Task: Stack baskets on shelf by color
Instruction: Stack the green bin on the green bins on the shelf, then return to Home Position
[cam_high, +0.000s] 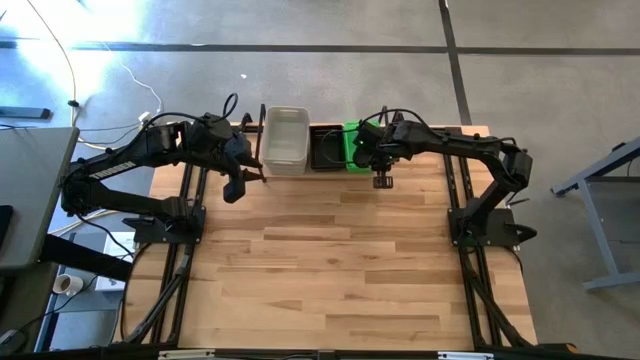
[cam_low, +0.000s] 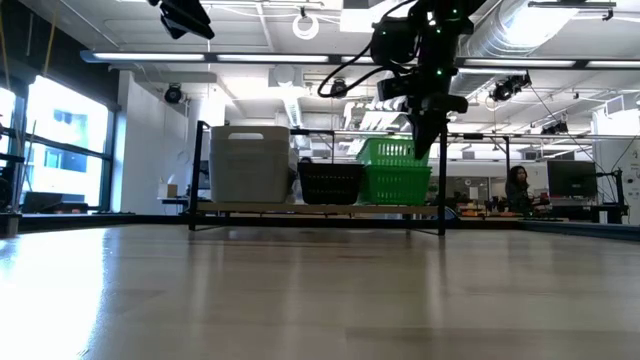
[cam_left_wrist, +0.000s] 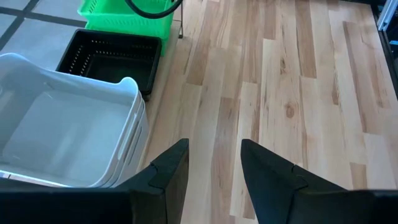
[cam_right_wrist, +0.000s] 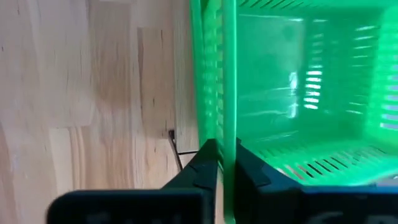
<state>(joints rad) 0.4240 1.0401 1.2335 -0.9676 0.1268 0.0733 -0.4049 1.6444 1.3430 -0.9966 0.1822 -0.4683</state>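
Three basket groups on shelf (cam_low: 300, 208) at table's far edge: whitish-grey stack (cam_high: 286, 139), black basket (cam_high: 325, 147), green basket (cam_low: 394, 171). Right gripper (cam_right_wrist: 224, 163) pinches green basket's near rim, basket above plank. Left gripper (cam_left_wrist: 214, 163) parted, empty, beside whitish-grey stack. Wide bare tabletop (cam_high: 340, 260) nearer camera.

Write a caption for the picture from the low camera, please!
On the shelf, whitish baskets, black baskets and green baskets sit side by side while the right gripper pinches the green rim.
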